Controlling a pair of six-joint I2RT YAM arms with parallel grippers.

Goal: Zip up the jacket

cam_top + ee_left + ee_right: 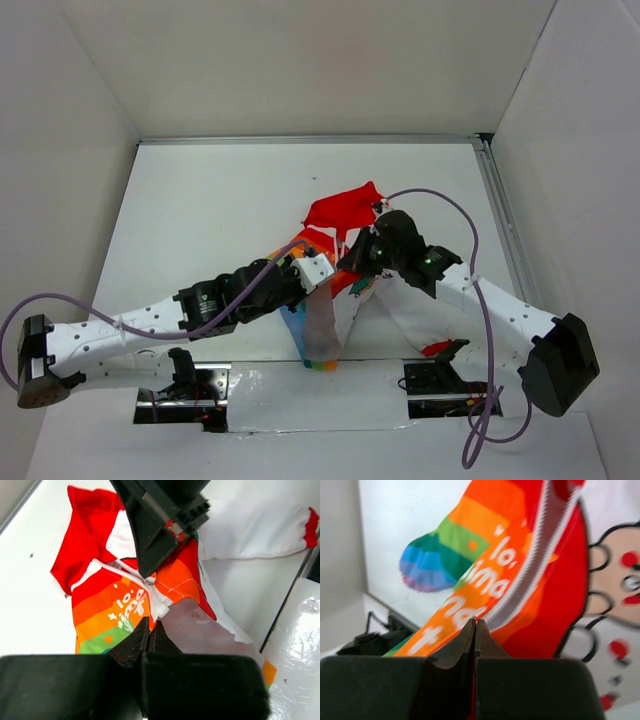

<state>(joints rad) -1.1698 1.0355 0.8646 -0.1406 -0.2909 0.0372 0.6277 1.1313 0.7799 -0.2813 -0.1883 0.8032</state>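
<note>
Left wrist view: the left gripper (150, 630) and right gripper (148, 573) both pinch the limp, light jacket (100, 605), probably best held taut beside its zipper (159, 602).

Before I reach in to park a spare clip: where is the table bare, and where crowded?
Bare: the far-left table, between left wall, back rail and the jacket; also a narrower strip along the right rail. Crowded: the centre, where left gripper and right gripper meet on the jacket, and the near edge with arm bases and cables.
</note>
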